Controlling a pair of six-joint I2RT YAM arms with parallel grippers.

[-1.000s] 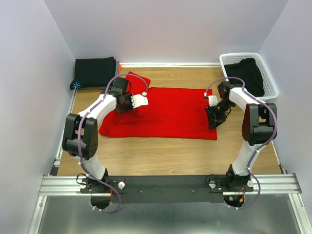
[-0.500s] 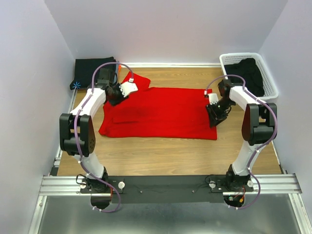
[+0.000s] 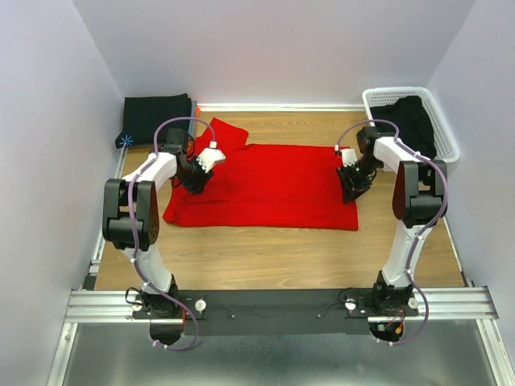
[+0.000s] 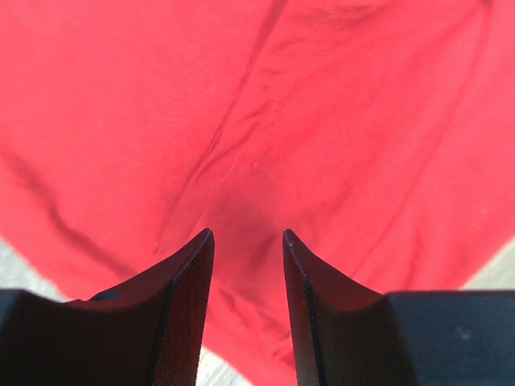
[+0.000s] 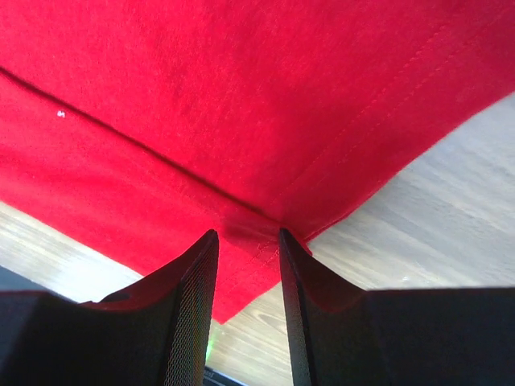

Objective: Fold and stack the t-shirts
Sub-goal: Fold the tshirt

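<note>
Red t-shirt lay flat across the desk's middle, the left gripper and right gripper hanging spread over its side edges; a shallow pinch might catch only one layer, skewing the fold.

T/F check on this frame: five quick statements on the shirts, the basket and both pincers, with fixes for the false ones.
1. The red t-shirt lies spread on the table between the two arms. True.
2. The white basket at the far right is empty. False: black cloth lies in it.
3. The folded black shirts sit in the far left corner. True.
4. The left pincer is clamped on a black shirt. False: its jaws stand apart over the red t-shirt.
5. The right pincer is at the red t-shirt's right edge, with bare wood beside it. True.
</note>
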